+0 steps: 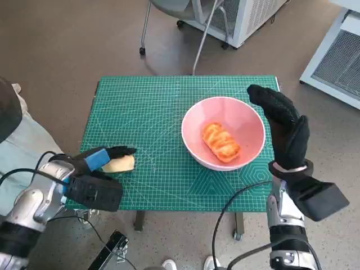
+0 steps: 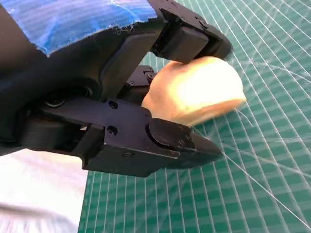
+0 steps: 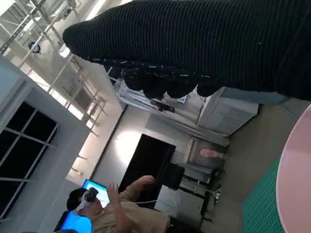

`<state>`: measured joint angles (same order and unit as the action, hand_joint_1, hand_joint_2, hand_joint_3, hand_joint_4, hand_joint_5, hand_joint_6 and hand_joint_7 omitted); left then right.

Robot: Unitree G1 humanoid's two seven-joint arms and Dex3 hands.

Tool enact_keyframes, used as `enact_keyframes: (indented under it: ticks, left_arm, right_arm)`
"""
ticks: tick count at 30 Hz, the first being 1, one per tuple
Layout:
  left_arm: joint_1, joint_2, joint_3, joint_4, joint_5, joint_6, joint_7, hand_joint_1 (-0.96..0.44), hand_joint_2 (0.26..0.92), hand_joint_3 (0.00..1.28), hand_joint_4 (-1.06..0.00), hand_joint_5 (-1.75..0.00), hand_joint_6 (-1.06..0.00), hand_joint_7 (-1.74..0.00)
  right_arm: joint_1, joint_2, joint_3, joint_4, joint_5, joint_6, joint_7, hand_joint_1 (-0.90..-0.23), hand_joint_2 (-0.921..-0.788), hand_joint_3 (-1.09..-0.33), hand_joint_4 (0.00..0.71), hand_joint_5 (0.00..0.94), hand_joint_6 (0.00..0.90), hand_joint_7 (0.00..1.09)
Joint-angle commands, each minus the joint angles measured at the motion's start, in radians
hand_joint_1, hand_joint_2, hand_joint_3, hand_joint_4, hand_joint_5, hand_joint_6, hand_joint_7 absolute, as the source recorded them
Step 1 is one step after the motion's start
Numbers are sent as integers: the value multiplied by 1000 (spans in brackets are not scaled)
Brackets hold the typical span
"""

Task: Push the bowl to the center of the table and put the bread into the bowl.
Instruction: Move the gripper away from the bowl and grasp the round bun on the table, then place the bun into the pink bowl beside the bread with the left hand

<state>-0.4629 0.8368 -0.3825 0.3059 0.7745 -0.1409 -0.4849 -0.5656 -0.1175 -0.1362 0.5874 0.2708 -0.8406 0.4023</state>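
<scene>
**Pale roll in the left hand, glazed bread in the bowl**

The blue-taped black left hand grips a pale, smooth bread roll near the desk's front left edge. Further right, the gloved right hand stands flat and empty beside the pink round bowl, which contains a glazed orange bread.

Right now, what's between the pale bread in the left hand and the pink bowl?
Only bare green mat separates the pale bread from the bowl, per the head view.
</scene>
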Motion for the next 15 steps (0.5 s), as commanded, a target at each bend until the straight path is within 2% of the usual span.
enact_keyframes:
  ticks: [1, 6, 9, 15]
  left_arm:
    - [12, 15, 24, -38, -44, -26, -38, 6, 903, 148, -605, -1316, -618, -1009]
    - [-1, 17, 125, -141, -148, 6, -79, 3, 892, 135, -628, -1333, -668, -1015]
    - [-21, 7, 198, -207, -214, 17, -71, 3, 889, 132, -638, -1307, -673, -1041]
    - [-114, -17, 266, -296, -263, 38, -59, 3, 885, 122, -656, -1220, -682, -1105]
  right_arm:
    - [27, -8, -2, 0, 3, 10, 16, -558, -921, -712, 370, 5, 75, 760]
    - [25, -9, -4, 1, 7, 13, 21, -557, -921, -712, 372, 6, 77, 756]
    - [23, -8, -5, 3, 8, 15, 24, -557, -921, -710, 373, 6, 78, 754]
    - [18, -8, -7, 10, 10, 16, 31, -556, -921, -710, 373, 6, 79, 752]
